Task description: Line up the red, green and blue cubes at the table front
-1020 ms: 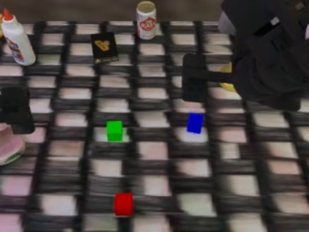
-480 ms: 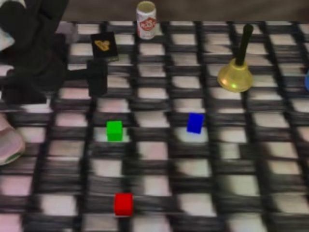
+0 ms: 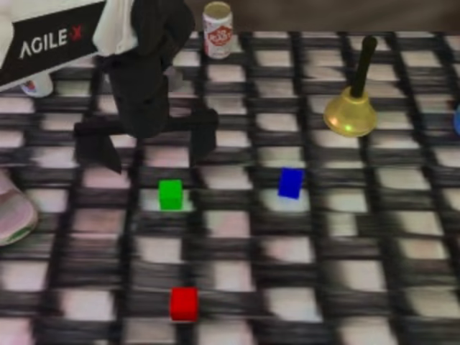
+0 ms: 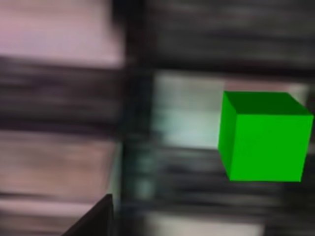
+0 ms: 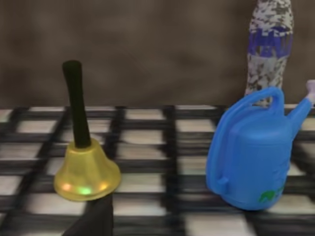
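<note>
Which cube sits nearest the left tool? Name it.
The green cube: it lies just in front of the left tool, while the blue cube and red cube sit farther off.

Left arm [image 3: 144, 79] covers the table [image 3: 237, 223] behind the green cube [image 3: 170, 194]; left edge crops a pinkish object [image 3: 11, 215].
</note>
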You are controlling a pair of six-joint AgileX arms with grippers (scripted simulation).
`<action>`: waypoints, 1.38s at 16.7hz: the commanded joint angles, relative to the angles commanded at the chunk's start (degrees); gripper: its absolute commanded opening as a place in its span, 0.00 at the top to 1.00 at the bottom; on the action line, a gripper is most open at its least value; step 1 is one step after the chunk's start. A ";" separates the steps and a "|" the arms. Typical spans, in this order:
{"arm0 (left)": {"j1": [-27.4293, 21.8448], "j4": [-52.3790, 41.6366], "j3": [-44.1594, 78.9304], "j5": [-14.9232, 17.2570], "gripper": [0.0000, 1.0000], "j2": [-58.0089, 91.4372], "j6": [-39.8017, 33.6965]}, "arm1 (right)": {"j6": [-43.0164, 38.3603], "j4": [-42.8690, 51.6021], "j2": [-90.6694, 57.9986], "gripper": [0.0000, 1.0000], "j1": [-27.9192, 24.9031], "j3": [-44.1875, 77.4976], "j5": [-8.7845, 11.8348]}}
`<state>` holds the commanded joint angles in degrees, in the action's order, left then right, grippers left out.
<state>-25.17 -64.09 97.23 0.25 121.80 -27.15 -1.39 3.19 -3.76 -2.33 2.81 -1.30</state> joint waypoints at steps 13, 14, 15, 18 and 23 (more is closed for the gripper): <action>-0.61 5.33 -1.09 -0.06 0.00 5.42 -0.66 | 1.39 -3.19 3.76 0.00 1.76 -2.81 1.30; -0.61 8.10 -2.56 -0.05 0.00 6.30 -0.66 | 1.39 -3.19 3.76 0.00 1.76 -2.81 1.30; -0.62 10.39 -3.98 -0.05 0.00 7.12 -0.65 | 1.39 -3.19 3.76 0.00 1.76 -2.81 1.30; -0.65 13.62 -6.34 -0.03 0.00 8.60 -0.66 | 1.39 -3.19 3.76 0.00 1.76 -2.81 1.30; -0.65 13.64 -6.36 -0.03 0.15 8.61 -0.66 | 1.39 -3.19 3.76 0.00 1.76 -2.81 1.30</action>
<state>-25.82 -50.45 90.87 0.22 130.41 -27.81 0.00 0.00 0.00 -0.57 0.00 0.00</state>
